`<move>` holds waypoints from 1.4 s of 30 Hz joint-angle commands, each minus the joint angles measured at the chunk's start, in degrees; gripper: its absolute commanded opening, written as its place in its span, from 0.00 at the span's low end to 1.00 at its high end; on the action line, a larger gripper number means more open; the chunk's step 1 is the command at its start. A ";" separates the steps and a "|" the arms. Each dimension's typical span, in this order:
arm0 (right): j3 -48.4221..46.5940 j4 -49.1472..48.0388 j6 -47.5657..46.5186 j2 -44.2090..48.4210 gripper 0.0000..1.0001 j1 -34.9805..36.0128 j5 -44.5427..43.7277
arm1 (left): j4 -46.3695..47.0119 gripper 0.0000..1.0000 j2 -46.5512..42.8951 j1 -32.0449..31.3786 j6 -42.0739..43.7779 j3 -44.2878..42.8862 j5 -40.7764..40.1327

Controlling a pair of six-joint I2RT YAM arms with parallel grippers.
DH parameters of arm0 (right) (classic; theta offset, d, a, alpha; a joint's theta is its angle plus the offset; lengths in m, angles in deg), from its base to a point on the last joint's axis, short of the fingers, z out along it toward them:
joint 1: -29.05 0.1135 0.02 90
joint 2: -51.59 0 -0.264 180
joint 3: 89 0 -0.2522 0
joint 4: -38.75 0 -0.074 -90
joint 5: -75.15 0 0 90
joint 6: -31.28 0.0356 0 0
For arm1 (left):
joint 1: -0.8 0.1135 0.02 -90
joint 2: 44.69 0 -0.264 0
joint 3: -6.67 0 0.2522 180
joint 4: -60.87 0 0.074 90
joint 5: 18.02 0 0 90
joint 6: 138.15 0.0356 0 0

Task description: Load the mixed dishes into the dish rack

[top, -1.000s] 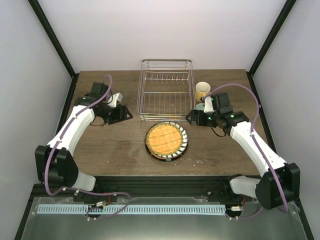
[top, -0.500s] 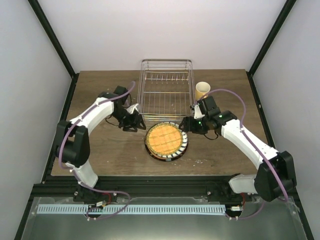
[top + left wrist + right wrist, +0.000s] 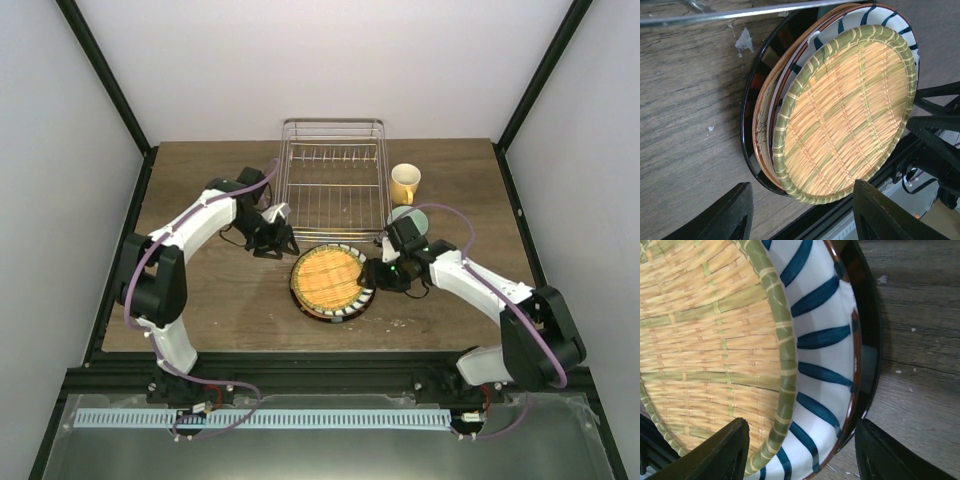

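A stack of plates lies on the table in front of the dish rack: the woven yellow-tan plate on top, the white striped plate under it, a dark-rimmed plate at the bottom. My left gripper is open at the stack's upper left, apart from it. My right gripper is open, its jaws around the stack's right rim. The woven plate and dark rim fill the left wrist view. The striped plate shows in the right wrist view. The yellow mug and mint-green bowl stand right of the rack.
The rack stands at the back centre, its front wire just beyond the stack. Black frame posts and white walls close in both sides. The table's near edge lies below the stack.
Both grippers have moved inward toward the plate stack. The left came right along the rack's front; the right dropped from beside the mug to the stack's right rim.
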 commanded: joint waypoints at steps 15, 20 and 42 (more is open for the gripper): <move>-10.67 4.29 -0.92 -1.46 0.57 1.85 -6.13 | -0.84 0.56 -1.51 -0.17 0.68 -0.61 1.38; -8.61 2.52 -0.86 -2.93 0.53 1.91 -3.93 | -0.84 0.56 -1.49 -0.17 0.70 -0.62 1.12; -2.26 -8.94 -3.46 -7.81 0.37 5.01 6.04 | 0.14 0.56 -2.85 -0.17 0.39 0.48 1.54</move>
